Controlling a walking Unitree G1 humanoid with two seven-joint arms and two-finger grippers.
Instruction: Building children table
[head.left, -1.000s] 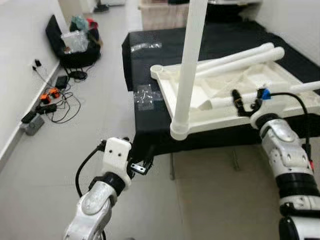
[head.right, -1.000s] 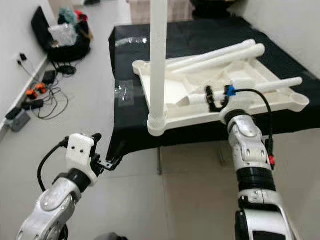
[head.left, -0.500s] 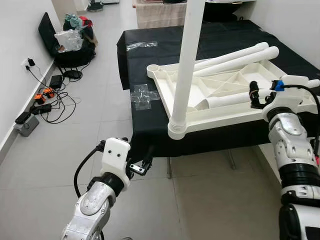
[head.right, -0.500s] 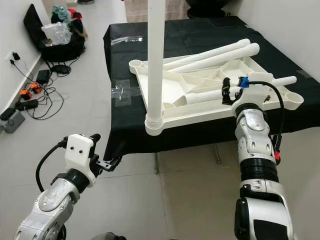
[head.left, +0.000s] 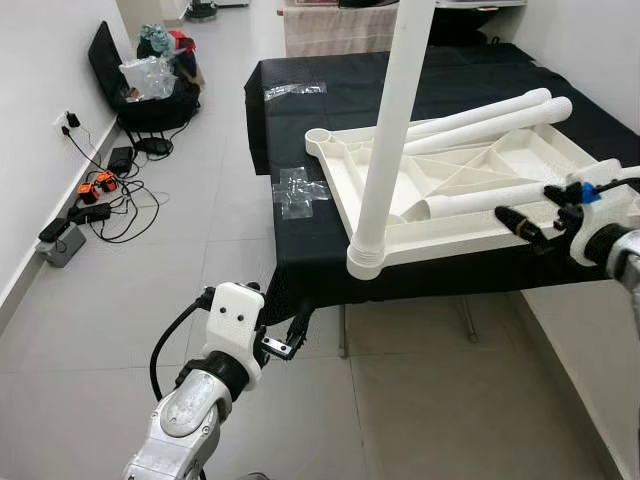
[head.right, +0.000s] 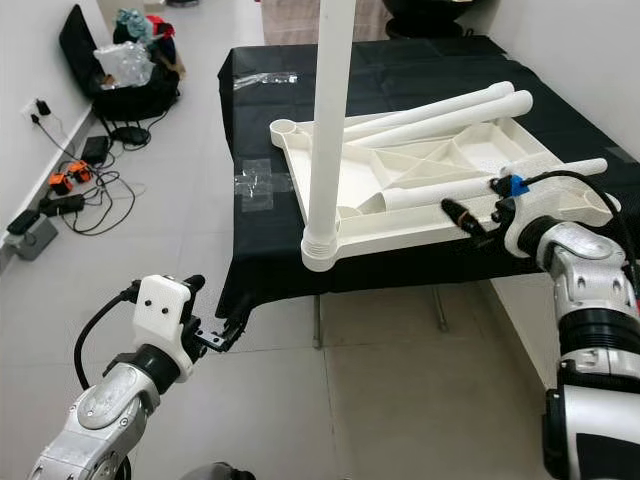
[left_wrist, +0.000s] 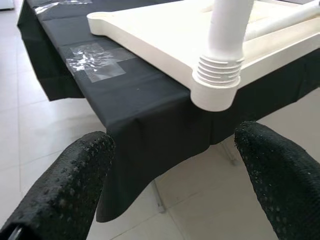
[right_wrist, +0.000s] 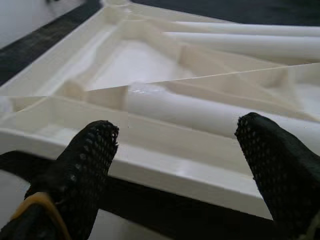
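Note:
An upside-down white plastic tabletop (head.left: 330, 165) lies on a table draped in black cloth (head.left: 300, 110). One white leg (head.left: 390, 130) stands upright in its near left corner socket (left_wrist: 216, 90). Two loose legs (head.left: 500, 108) lie across its back, and a third loose leg (head.left: 480, 198) lies near its front rim. My right gripper (head.left: 535, 210) is open just outside that front rim, level with the third leg (right_wrist: 200, 112). My left gripper (head.left: 290, 335) is open and empty, at about table height before the table's near left corner.
A clear tape patch (head.left: 297, 190) sits on the cloth's left edge. Bags (head.left: 150, 80) and a tangle of cables with a power strip (head.left: 90, 200) lie along the left wall. Metal table legs (head.left: 343, 335) show under the cloth. Grey tile floor spreads in front.
My right arm has swung to the right and its gripper has stayed near the tabletop's front rim. The left arm has hardly moved. The camera has shifted slightly.

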